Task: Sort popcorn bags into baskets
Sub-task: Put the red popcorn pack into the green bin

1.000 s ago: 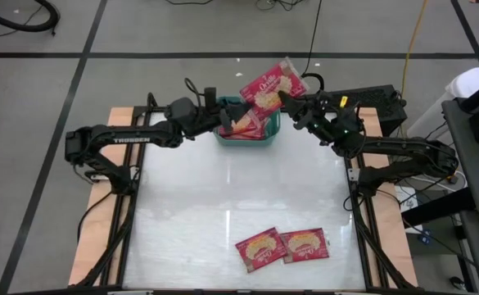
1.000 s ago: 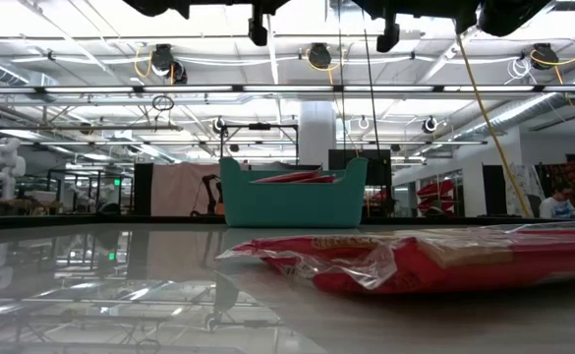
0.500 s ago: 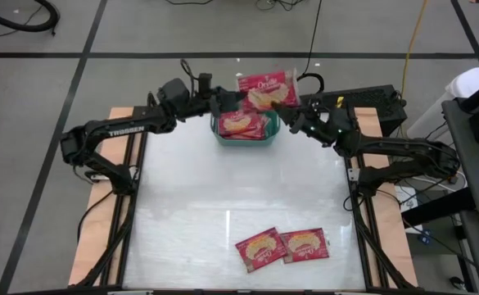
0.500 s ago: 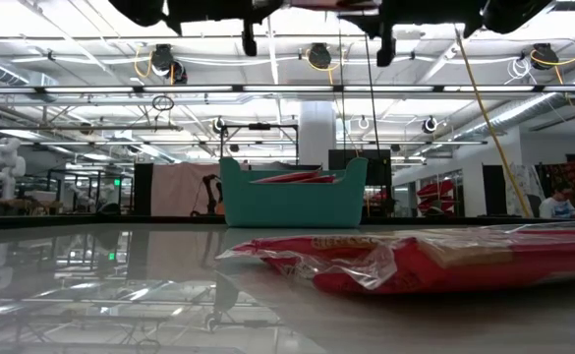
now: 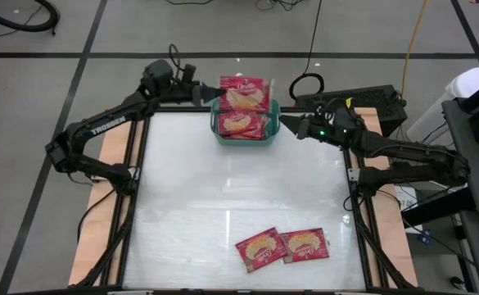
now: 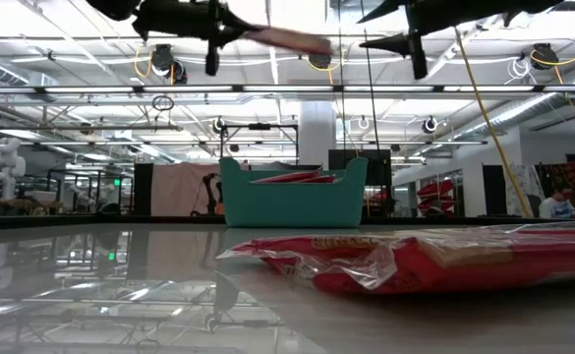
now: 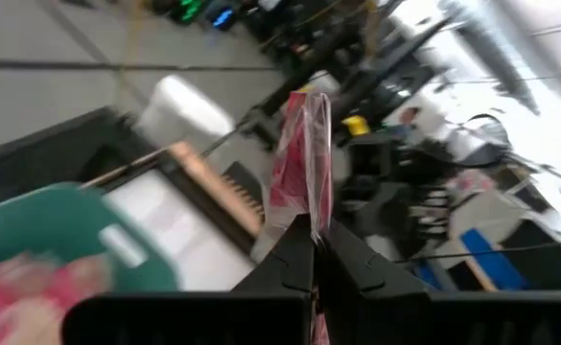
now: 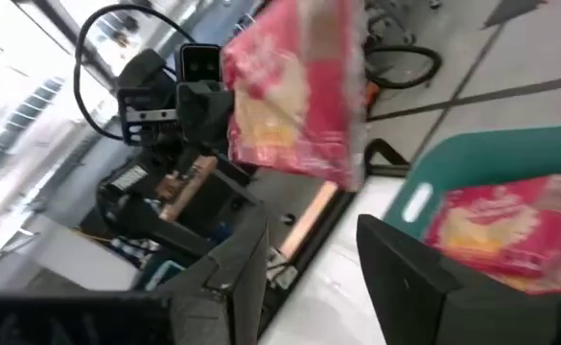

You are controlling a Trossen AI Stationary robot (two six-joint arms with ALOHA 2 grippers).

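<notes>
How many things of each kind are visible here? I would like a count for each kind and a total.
Popcorn bags on the table: 2
Popcorn bag held by the left gripper: 1
Popcorn bags visible in the basket: at least 1
Teal basket: 1
Total: 5

Left gripper (image 7: pixel 314 240): dark fingers (image 7: pixel 290 259) pinched together on the lower edge of a red popcorn bag (image 7: pixel 301 163), seen edge-on, standing upright. Teal basket (image 7: pixel 40 225) off to one side, a red packet (image 7: pixel 31 292) blurred inside. White table (image 7: pixel 175 230) beyond, wooden edge strip alongside.
</notes>
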